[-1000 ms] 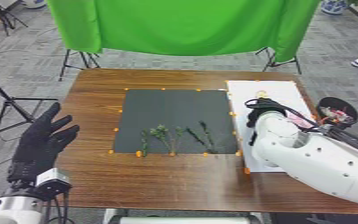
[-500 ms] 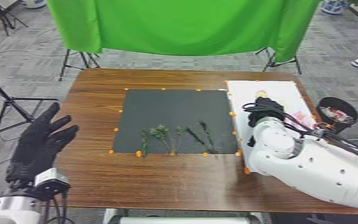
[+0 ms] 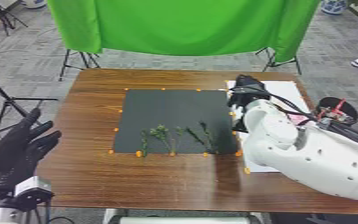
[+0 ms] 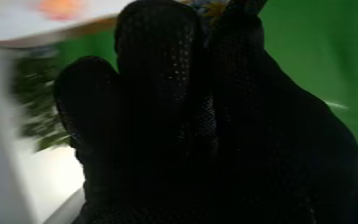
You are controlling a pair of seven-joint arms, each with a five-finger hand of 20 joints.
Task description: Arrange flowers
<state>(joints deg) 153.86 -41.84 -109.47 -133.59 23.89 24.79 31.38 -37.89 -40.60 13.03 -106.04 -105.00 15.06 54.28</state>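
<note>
Head view: the left robot hand [image 3: 14,156] is resting released, fingers straight, beside the bench [image 3: 184,185]. The right robot hand [image 3: 247,89] is occupying the far-left part of the white sheet [image 3: 286,92]; its grip cannot be told. Thin green stems [image 3: 160,133] are lying on the dark mat [image 3: 162,107], left of and nearer than that hand.

Right wrist view: a yellow bloom [image 4: 214,8] is showing just beside the robot hand [image 4: 158,140]. Blurred, leafy green foliage [image 4: 35,95] is appearing beyond it, near an orange-pink patch [image 4: 60,7], probably a bloom.
</note>
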